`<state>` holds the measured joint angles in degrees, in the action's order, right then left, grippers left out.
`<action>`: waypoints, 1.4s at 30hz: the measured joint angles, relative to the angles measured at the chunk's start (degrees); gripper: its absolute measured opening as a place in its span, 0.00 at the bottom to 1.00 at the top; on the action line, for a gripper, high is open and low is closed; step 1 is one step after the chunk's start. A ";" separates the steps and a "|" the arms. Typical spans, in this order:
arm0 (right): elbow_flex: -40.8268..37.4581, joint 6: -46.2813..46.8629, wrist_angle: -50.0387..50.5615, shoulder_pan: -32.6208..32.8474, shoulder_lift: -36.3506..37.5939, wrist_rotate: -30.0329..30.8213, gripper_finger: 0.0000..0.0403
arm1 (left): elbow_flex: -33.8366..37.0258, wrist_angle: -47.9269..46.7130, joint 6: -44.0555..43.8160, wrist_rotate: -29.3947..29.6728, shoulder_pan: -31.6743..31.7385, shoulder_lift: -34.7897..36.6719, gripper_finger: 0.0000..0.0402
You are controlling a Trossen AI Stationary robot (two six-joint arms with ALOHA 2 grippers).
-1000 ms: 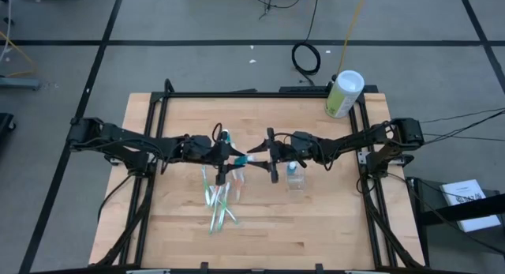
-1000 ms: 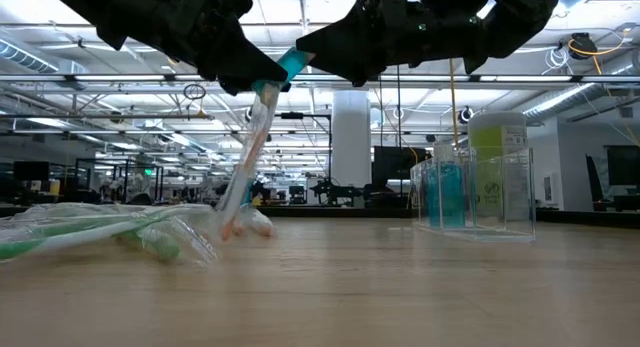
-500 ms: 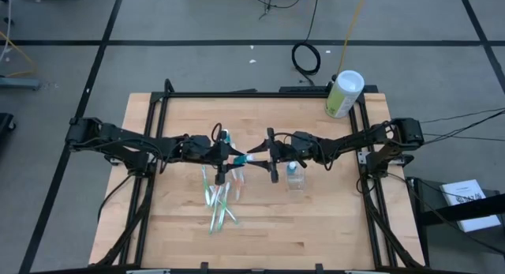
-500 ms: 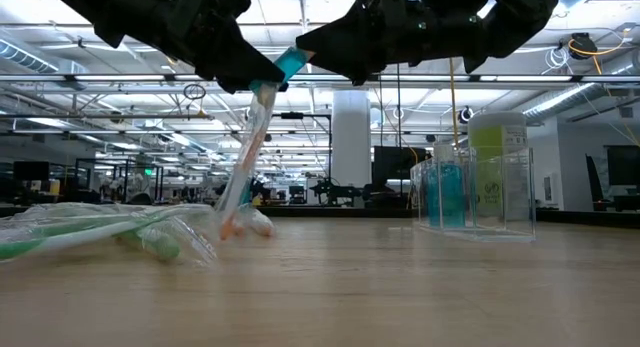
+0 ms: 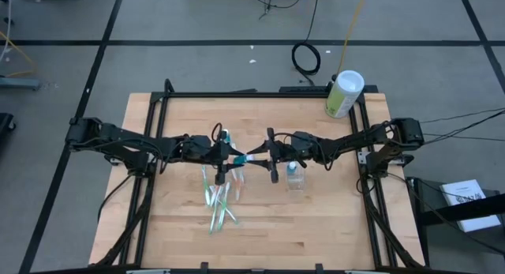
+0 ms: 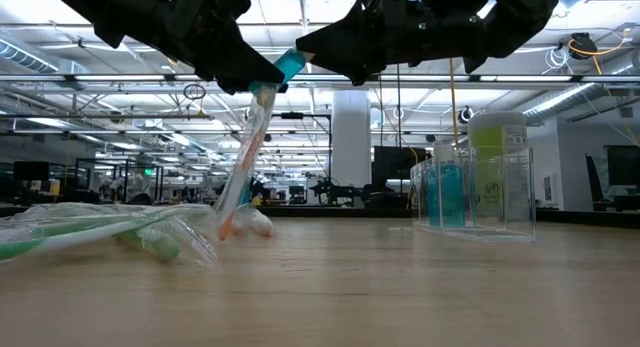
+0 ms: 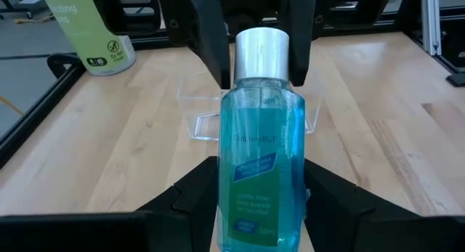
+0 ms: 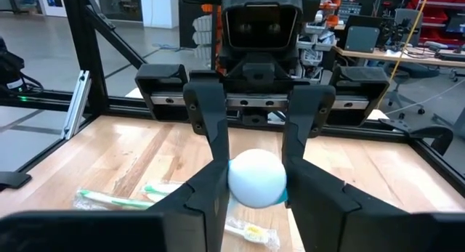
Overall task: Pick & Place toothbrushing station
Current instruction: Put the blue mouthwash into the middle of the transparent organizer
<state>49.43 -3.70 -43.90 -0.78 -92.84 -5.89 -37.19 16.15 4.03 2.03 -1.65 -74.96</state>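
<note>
A teal mouthwash bottle with a silver cap hangs level above the table's middle, cap toward the table's right. My left gripper and my right gripper meet there, the left shut on one end of the bottle, the right closing on the other. Several wrapped toothbrushes lie on the table below and nearer. In the low view one wrapped toothbrush slants up from the table toward my left gripper; whether it touches, I cannot tell. A small clear plastic cup stands just right of the grippers. My left gripper pinches the bottle's lower body between its two fingers, which come level from the table's left and lie along the bottle. The bottle is lifted clear of the table. My right gripper has its fingers on either side of the cap end, coming level from the table's right. They also show beside the silver cap in the left wrist view.
A pale-green canister with a white lid stands at the far right corner. The table's black frame rails run along its edges. Bare wood lies toward the near right.
</note>
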 joint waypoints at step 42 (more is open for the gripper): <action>-0.04 -0.44 13.28 0.37 10.37 -0.03 0.24 | 0.00 0.19 -7.41 2.50 0.02 6.45 0.96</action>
<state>49.39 -4.14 -30.62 -0.40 -82.47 -5.92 -37.19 16.34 -3.38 4.54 -1.63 -68.51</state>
